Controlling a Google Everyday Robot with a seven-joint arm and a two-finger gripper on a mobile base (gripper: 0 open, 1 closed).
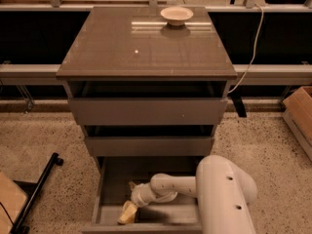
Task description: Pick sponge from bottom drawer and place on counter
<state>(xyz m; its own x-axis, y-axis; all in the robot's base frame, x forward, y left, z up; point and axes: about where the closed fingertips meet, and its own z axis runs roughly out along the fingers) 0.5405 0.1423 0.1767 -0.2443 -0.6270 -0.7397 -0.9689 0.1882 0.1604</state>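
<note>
— Where is the sponge [127,212] seen?
— In the pulled-out bottom drawer [109,179], tilted, by its front edge, left of middle.
— And the gripper [135,199]?
— It is found inside the drawer, right at the sponge's upper end; whether the sponge is grasped cannot be told. The arm [175,185] is stretched in from the right.
— What is seen on the counter [146,57]?
— A bowl [176,15], near the back edge, right of centre.
</note>
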